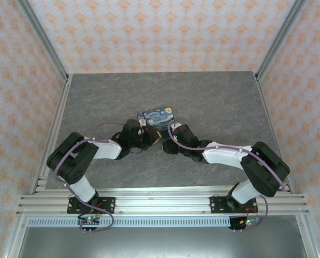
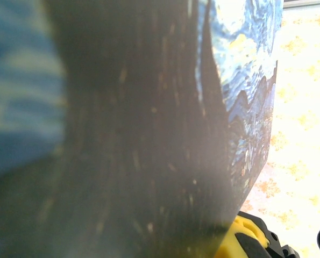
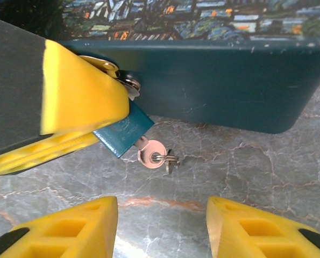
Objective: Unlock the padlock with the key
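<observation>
Padlock [image 3: 122, 133] hangs at the box's [image 3: 224, 91] front wall — my left pincer [image 3: 103, 110] is clamped on it (its teal lower corner pokes out beneath my yellow finger [image 3: 79, 102]). Its key [image 3: 151, 153] sticks out below, and my right pincer [image 3: 161, 209] stands apart just short of it.

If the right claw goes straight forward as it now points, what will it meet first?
Probably the key, its head sticking out of the padlock ahead of the open right claw; the box wall lies behind. Depth is unclear.
</observation>
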You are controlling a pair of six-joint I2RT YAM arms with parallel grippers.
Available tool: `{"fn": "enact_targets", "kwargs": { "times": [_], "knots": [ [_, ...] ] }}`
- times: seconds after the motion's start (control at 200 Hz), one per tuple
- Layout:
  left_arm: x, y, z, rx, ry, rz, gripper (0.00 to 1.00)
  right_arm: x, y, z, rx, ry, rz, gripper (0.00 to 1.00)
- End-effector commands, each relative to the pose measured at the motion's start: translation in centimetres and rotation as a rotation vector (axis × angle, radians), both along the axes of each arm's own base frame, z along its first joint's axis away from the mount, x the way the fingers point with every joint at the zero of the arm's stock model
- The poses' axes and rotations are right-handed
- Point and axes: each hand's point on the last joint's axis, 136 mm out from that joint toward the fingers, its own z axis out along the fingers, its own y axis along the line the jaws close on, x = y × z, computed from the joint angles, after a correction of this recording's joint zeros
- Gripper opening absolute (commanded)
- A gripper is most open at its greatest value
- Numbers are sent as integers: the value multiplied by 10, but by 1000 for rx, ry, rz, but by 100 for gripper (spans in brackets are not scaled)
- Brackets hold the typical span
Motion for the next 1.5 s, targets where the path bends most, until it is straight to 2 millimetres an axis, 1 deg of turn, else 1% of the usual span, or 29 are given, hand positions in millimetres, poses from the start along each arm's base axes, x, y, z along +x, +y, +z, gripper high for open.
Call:
{"fn": "enact_targets", "kwargs": {
  "times": [0.0, 0.345, 0.435, 0.611, 0.751, 0.861, 0.941, 0.986, 1.081, 1.151, 1.366, 1.496],
  "knots": [
    [-3, -8, 15, -44, 19, -32, 0, 6, 1, -1, -77, -47, 25, 47],
    [-2, -9, 14, -43, 25, -36, 0, 19, 7, -2, -137, -92, 28, 45],
    [-2, -9, 14, -44, 26, -35, 0, 22, 11, -1, -138, -96, 34, 45],
    [-2, -9, 13, -45, 28, -36, 0, 28, 14, -3, -145, -104, 25, 41],
    [-2, -10, 11, -46, 30, -40, 0, 33, 15, 0, -146, -121, 9, 38],
    [-3, -10, 9, -45, 33, -43, 0, 38, 16, 5, -144, -136, -6, 32],
    [-3, -10, 7, -45, 36, -43, 0, 41, 18, 9, -138, -144, -11, 21],
    [-3, -10, 7, -44, 37, -45, 0, 42, 19, 11, -130, -143, -10, 18],
    [-5, -10, 4, -41, 40, -47, 0, 41, 23, 14, -96, -125, 6, 6],
    [-6, -9, 2, -38, 44, -49, 0, 39, 27, 16, -54, -105, 17, 0],
    [-5, -10, 3, -40, 39, -50, 0, 33, 32, 28, 168, -6, 42, 0],
    [-5, -10, 3, -40, 40, -52, 0, 29, 31, 31, 226, 33, 55, 1]
  ]
}}
